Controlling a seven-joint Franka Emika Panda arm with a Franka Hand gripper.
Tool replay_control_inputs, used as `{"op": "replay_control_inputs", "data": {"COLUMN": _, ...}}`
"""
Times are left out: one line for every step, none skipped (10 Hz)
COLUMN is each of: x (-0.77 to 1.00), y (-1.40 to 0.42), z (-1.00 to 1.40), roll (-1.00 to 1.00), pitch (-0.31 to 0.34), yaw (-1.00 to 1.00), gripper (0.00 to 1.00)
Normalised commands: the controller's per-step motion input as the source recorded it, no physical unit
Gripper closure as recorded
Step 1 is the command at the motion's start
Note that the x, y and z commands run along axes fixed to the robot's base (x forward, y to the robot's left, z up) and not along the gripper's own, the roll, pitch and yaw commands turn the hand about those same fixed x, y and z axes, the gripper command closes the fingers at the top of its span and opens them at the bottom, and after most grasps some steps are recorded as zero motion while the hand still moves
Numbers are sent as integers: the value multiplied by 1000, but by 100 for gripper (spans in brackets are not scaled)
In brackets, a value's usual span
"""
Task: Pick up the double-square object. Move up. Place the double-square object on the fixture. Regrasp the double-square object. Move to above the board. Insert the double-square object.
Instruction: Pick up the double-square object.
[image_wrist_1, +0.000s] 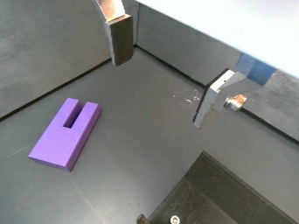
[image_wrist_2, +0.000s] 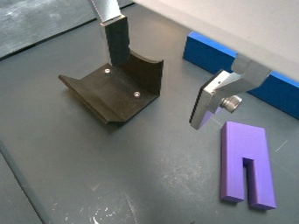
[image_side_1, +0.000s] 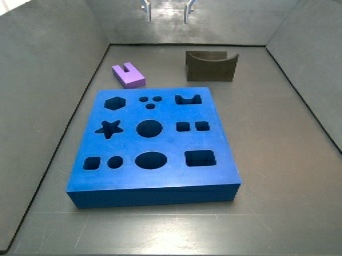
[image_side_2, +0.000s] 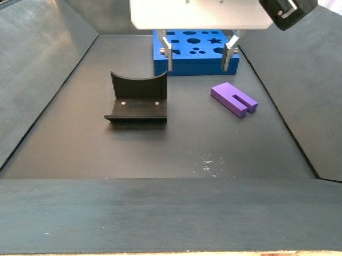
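Gripper (image_side_2: 197, 54) raised over the floor, fingers spread with nothing between them, purple block (image_side_2: 233, 99) lying flat at its 5 o'clock (untouched), fixture (image_side_2: 136, 98) at 7 o'clock, board (image_side_1: 152, 142) nearby.

Dark grey floor (image_side_2: 160, 150) with walls around. Lying flat on it: purple block (image_side_2: 233, 99), U-shaped fixture (image_side_2: 136, 98) and blue board (image_side_1: 151, 143), all apart. Gripper (image_side_2: 195, 55) raised above, fingers spread, empty.

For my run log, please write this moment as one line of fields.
stage: before pick | tool: open, empty, raised | double-square object: flat on floor | fixture: empty | board: nothing inserted
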Motion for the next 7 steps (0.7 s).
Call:
{"op": "replay_control_inputs", "data": {"x": 0, "y": 0, "z": 0, "roll": 9, "pitch": 0, "yaw": 0, "gripper": 0}}
{"op": "replay_control_inputs", "data": {"x": 0, "y": 0, "z": 0, "roll": -17, "pitch": 0, "yaw": 0, "gripper": 0}}
{"op": "replay_control_inputs", "data": {"x": -20, "y": 0, "z": 0, "roll": 0, "pitch": 0, "yaw": 0, "gripper": 0}}
{"op": "replay_control_inputs", "data": {"x": 0, "y": 0, "z": -26, "roll": 0, "pitch": 0, "yaw": 0, "gripper": 0}}
{"op": "replay_control_inputs", "data": {"x": -277, "y": -194, "z": -197, "roll": 0, "pitch": -163, "yaw": 9, "gripper": 0}}
{"op": "replay_control_inputs", "data": {"x": -506, "y": -223, "z": -349, "roll": -97, "pitch": -277, "yaw": 214, "gripper": 0}}
{"op": "replay_control_inputs", "data": {"x": -469, "y": -314, "z": -489, "roll": -80, "pitch": -229, "yaw": 389, "gripper": 0}}
